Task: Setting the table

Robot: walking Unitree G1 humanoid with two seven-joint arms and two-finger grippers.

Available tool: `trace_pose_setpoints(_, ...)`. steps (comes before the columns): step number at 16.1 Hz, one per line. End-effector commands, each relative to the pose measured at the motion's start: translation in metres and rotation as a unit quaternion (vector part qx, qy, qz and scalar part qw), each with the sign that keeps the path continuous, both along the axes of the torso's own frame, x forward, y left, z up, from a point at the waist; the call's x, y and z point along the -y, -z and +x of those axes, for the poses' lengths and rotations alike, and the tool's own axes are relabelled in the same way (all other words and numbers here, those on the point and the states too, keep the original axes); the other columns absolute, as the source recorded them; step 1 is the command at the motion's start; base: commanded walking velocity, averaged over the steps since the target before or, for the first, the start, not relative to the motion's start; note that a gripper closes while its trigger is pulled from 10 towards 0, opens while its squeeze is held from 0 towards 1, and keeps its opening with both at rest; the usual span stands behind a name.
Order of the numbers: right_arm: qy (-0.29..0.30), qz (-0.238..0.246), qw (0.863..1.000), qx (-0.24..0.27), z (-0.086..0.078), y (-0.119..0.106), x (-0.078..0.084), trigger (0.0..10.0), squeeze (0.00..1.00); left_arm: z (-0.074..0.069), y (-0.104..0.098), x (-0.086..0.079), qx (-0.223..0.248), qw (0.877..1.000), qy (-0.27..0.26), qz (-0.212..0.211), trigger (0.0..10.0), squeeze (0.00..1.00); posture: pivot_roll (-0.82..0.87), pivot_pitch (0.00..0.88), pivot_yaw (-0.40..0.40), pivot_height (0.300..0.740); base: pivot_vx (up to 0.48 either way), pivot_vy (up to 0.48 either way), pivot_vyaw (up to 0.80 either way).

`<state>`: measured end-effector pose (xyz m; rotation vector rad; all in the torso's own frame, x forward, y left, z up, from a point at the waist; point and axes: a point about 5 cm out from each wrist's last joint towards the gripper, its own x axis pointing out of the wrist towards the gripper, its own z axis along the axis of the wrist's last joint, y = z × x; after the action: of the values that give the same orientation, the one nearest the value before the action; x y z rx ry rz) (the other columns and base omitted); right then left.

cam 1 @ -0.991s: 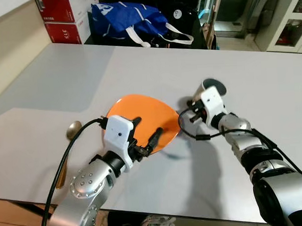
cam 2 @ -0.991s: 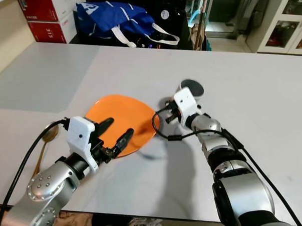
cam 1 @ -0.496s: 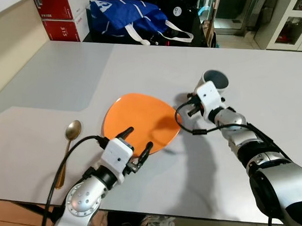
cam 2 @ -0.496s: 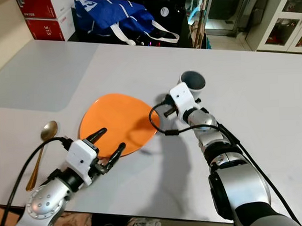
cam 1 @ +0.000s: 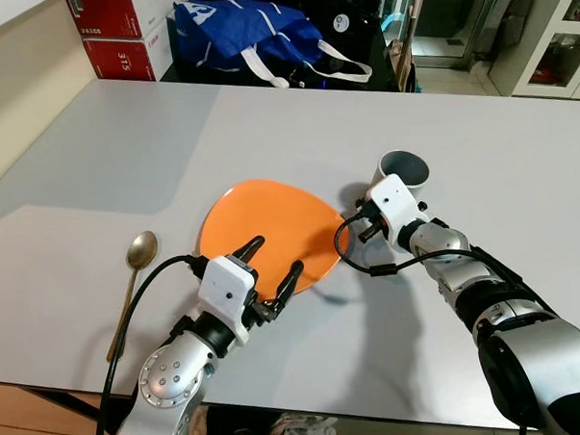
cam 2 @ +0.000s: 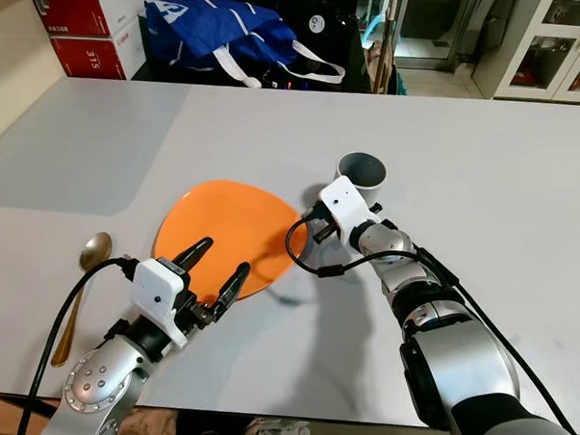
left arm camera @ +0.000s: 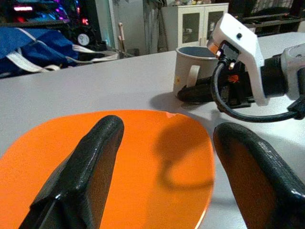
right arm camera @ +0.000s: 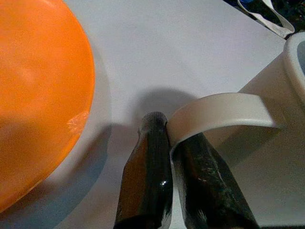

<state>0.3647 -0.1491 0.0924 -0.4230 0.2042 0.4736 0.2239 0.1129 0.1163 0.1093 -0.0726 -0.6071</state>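
Lying flat mid-tabletop (cam 1: 123, 138): rounded orange plate (cam 1: 271, 230). Standing upright just beside its right edge: pale mug (cam 1: 404, 169), handle facing the plate. Resting well left: gold spoon (cam 1: 131, 282), bowl pointing away

Clutter beyond the far edge of the surface

A blue bag (cam 1: 243, 32) with white straps lies past the far edge of the pale grey surface (cam 1: 123, 138), well apart from both sets of jaws and ahead of them. Red boxes (cam 1: 118, 32) are stacked just beside it, off toward the left jaws' side. A white glass-door cabinet (cam 1: 557, 42) stands far beyond the right jaws, and dark equipment (cam 1: 358, 22) sits behind the bag.
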Motion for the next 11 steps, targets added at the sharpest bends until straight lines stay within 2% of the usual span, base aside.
trace_pose_setpoints(1,0.003,-0.010,1.000,-0.022,-0.0051,0.0098,0.0054,10.0,0.99,0.0006,-0.0051,-0.0003,0.002,1.000,0.004,-0.009,10.0,0.00,0.02,0.029,-0.015,0.740,0.000,0.000,0.00)
trace_pose_setpoints(8,0.004,-0.008,0.999,-0.031,-0.0071,0.0132,0.0059,10.0,1.00,0.0009,-0.0063,0.0007,-0.004,1.000,0.012,-0.008,10.0,0.00,0.02,0.034,-0.015,0.740,0.000,0.000,0.00)
trace_pose_setpoints(11,0.008,-0.008,0.999,-0.030,-0.0082,0.0141,0.0108,10.0,1.00,0.0016,-0.0056,0.0008,-0.007,1.000,0.012,-0.008,10.0,0.00,0.01,0.030,-0.015,0.740,0.000,0.000,0.00)
